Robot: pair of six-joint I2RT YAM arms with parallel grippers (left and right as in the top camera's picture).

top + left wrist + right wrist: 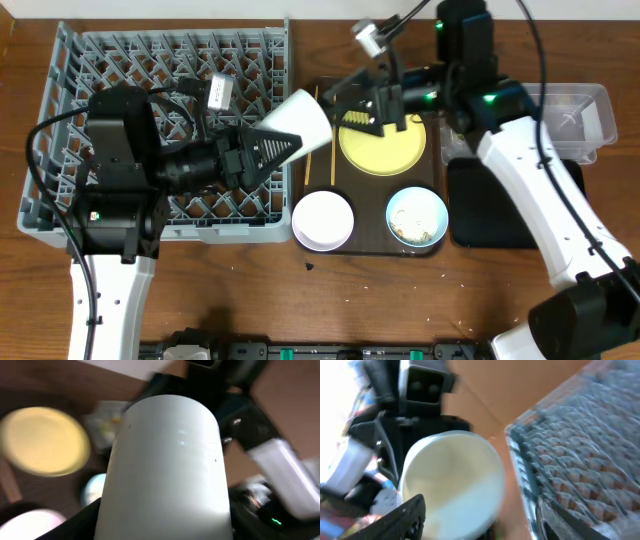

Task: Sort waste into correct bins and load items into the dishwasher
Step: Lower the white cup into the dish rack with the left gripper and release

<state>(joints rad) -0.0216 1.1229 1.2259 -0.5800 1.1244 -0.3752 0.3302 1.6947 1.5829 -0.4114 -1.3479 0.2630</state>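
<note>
My left gripper (268,143) is shut on the small white cup (298,120) and holds it on its side in the air, between the grey dish rack (70,110) and the brown tray. The cup fills the left wrist view (165,470). My right gripper (358,103) is open, just right of the cup's mouth and over the yellow plate (390,150). The right wrist view looks into the cup (452,485), with the rack (585,475) beside it. The white bowl (323,220) and the light blue bowl (417,216) holding food scraps stand on the tray. A chopstick (333,160) lies beside the plate.
The brown serving tray (370,245) lies right of the rack. A black tray (500,205) and a clear box (580,105) stand at the far right, partly under my right arm. Crumbs dot the table near the front edge (310,267).
</note>
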